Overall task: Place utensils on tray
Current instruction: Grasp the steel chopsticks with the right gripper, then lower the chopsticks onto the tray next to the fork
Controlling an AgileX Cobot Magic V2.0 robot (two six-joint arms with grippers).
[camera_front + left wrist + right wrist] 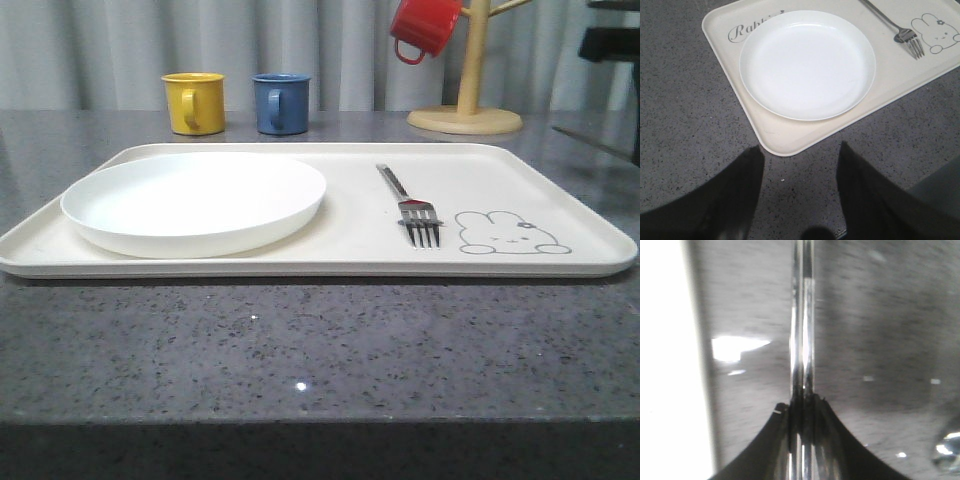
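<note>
The cream tray (360, 235) lies across the grey table. It holds a round white plate (195, 200) on its left half and a silver fork (410, 205) beside the bunny drawing. In the left wrist view, my left gripper (800, 155) hangs open over bare table just off a corner of the tray (785, 137), near the plate (807, 65) and far from the fork (900, 32). My right gripper (802, 402) is shut on a pair of slim silver chopsticks (803, 330), which reach out over the grey table beside a bright cream edge (665, 365).
A yellow mug (194, 102) and a blue mug (281, 103) stand behind the tray. At the back right, a red mug (424, 27) hangs on a wooden mug tree (466, 100). A blurred shiny metal shape (946, 449) lies near the right gripper.
</note>
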